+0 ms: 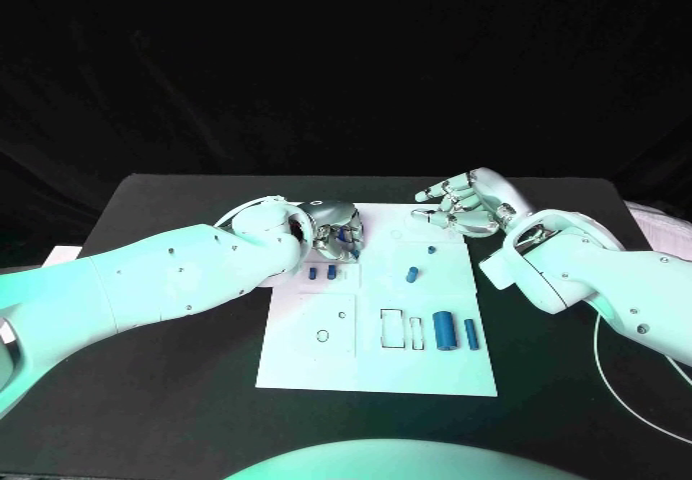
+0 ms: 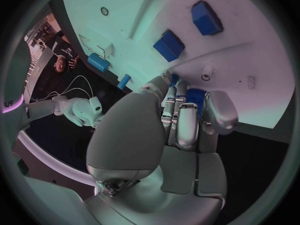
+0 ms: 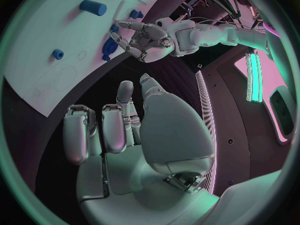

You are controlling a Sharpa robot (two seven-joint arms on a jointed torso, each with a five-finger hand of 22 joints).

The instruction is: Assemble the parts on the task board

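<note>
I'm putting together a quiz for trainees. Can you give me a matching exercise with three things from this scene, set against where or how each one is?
Things:
1. left hand
2. right hand
3. two large blue cylinders

States:
A. lying side by side on the near right part of the task board
B. fingers apart, holding nothing, at the board's far right corner
C. holding a small blue part over the board's far left

Pairs: 1-C, 2-B, 3-A
</note>
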